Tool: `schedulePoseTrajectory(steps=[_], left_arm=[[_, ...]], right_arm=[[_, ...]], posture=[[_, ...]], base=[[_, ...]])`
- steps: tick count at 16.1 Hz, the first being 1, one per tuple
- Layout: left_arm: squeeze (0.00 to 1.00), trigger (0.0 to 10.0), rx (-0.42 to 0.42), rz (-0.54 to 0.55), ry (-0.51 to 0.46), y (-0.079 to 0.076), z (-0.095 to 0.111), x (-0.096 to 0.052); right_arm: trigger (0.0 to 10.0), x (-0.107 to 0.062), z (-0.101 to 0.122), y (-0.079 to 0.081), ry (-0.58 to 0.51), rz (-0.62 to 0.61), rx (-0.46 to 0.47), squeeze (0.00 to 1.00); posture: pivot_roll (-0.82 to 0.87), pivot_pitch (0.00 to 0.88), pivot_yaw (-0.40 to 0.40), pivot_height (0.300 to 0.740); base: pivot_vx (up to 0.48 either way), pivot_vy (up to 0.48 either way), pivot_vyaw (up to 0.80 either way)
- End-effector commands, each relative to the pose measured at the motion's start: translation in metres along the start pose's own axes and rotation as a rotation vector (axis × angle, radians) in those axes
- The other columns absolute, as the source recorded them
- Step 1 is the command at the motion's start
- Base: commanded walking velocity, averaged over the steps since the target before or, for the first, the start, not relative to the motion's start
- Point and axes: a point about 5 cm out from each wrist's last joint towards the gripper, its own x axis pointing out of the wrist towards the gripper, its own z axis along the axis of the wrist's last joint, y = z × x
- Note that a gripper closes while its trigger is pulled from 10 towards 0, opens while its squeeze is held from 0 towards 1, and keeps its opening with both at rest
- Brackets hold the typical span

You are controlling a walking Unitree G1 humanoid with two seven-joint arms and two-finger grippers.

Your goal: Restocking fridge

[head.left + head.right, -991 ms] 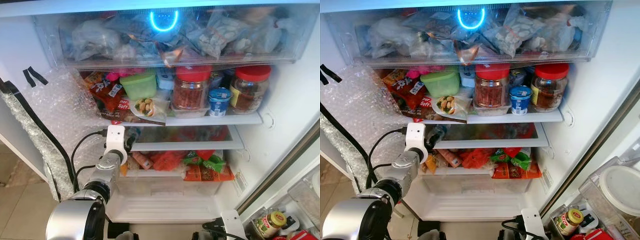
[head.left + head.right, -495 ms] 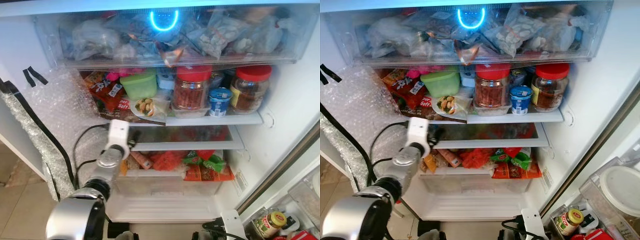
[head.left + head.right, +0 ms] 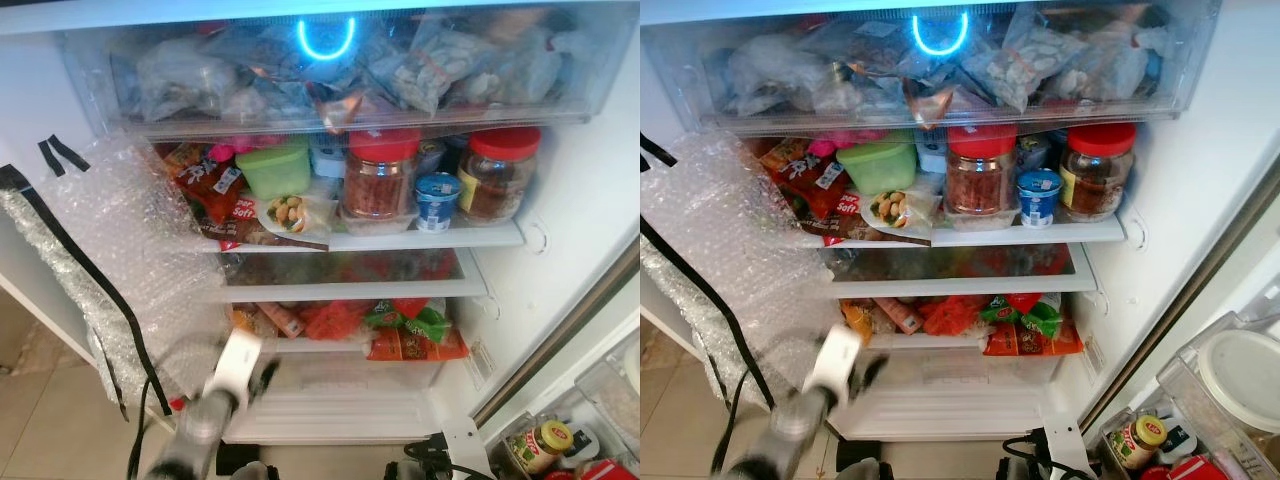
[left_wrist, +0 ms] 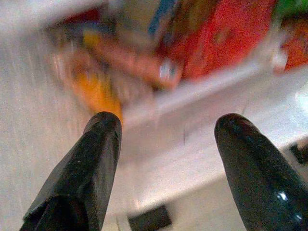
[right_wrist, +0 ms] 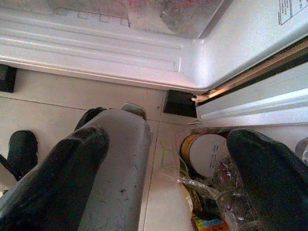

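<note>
From the head, the open fridge shows 2 red-lidded jars on its shelf, and the left gripper hangs blurred before the bottom drawer. The left wrist view shows its fingers spread, empty. The right gripper hangs near the floor, spread, beside a grey bottle.

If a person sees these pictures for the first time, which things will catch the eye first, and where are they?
First comes the glowing blue ring at the top of the open fridge, above a packed clear drawer. Next, two red-lidded jars stand on the shelf below, with a green tub beside them. Low on the left, the blurred left gripper hangs open before the bottom shelves.
</note>
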Motion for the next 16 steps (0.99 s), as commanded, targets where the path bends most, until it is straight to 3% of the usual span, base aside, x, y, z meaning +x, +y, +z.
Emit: schedulePoseTrajectory(steps=[1, 4, 9, 16], left_arm=[[0.0, 10.0, -0.016, 0.033, 0.038, 0.004, -0.008, -0.003], [0.0, 10.0, -0.082, 0.103, 0.072, -0.001, -0.028, -0.016], [0.0, 10.0, -0.095, 0.112, 0.01, -0.013, -0.031, -0.025], [0.0, 10.0, -0.101, 0.115, 0.031, -0.021, -0.043, -0.038]], right_arm=[[10.0, -0.001, -0.01, 0.001, 0.042, 0.004, -0.009, 0.0], [10.0, -0.005, -0.024, -0.001, 0.057, 0.008, -0.02, 0.0], [10.0, -0.014, -0.048, -0.003, 0.075, 0.009, -0.03, 0.0], [10.0, -0.021, -0.064, -0.002, 0.066, 0.02, -0.026, 0.0]], posture=[[-0.06, 0.0, 0.046, 0.652], [-0.08, 0.022, 0.038, 0.652], [-0.08, 0.087, 0.026, 0.652], [-0.08, 0.13, 0.024, 0.652]], base=[[0.0, 0.0, 0.0], [0.0, 0.0, 0.0], [0.0, 0.0, 0.0], [0.0, 0.0, 0.0]])
